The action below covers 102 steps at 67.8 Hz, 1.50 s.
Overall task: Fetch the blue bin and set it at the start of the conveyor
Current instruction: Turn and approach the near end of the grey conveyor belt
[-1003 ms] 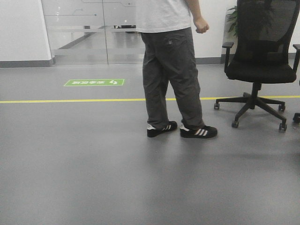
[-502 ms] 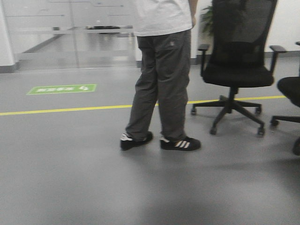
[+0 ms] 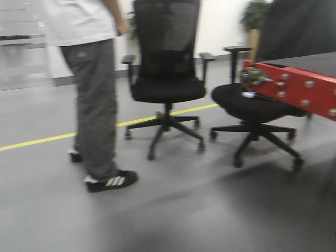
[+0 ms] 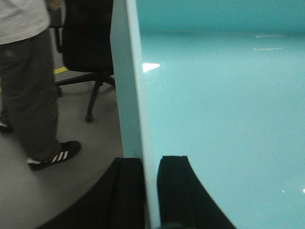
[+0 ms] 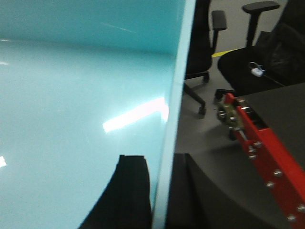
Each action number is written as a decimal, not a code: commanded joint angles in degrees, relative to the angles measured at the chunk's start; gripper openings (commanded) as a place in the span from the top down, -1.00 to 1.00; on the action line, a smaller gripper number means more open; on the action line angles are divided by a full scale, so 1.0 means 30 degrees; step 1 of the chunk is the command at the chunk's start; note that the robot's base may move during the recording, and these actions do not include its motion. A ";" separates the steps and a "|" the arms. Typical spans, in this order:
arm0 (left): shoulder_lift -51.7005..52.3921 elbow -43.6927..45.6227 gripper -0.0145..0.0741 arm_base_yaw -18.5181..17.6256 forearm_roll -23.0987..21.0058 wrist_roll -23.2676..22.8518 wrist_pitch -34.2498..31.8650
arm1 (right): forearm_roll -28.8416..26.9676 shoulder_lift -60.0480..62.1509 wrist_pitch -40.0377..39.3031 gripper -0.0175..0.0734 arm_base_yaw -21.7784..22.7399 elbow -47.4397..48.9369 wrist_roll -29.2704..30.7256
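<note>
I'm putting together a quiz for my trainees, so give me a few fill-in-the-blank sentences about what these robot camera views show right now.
The left gripper and right gripper clamp the blue bin, so the count of grippers holding it is ___.
The bolted side frame of the conveyor is ___.
The painted floor line is ___.
Missing words: two, red, yellow.
</note>
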State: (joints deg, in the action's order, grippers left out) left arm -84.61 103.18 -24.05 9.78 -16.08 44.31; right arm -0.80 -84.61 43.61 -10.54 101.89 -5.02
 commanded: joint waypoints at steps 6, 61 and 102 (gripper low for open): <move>0.0260 0.0189 0.92 -0.0325 -0.1238 0.0203 -0.2090 | -0.0946 0.0212 -0.0702 0.95 -0.0172 0.0149 0.0282; 0.0260 0.0189 0.92 -0.0325 -0.0969 0.0203 -0.2090 | -0.0946 0.0212 -0.0702 0.95 -0.0172 0.0149 0.0282; 0.0220 0.0189 0.92 -0.0325 -0.0970 0.0203 -0.2090 | -0.0946 0.0212 -0.0702 0.95 -0.0172 0.0149 0.0282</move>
State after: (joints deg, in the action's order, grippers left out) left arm -84.71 103.07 -24.05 10.22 -16.08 43.38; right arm -0.80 -84.61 43.73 -10.40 101.89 -5.12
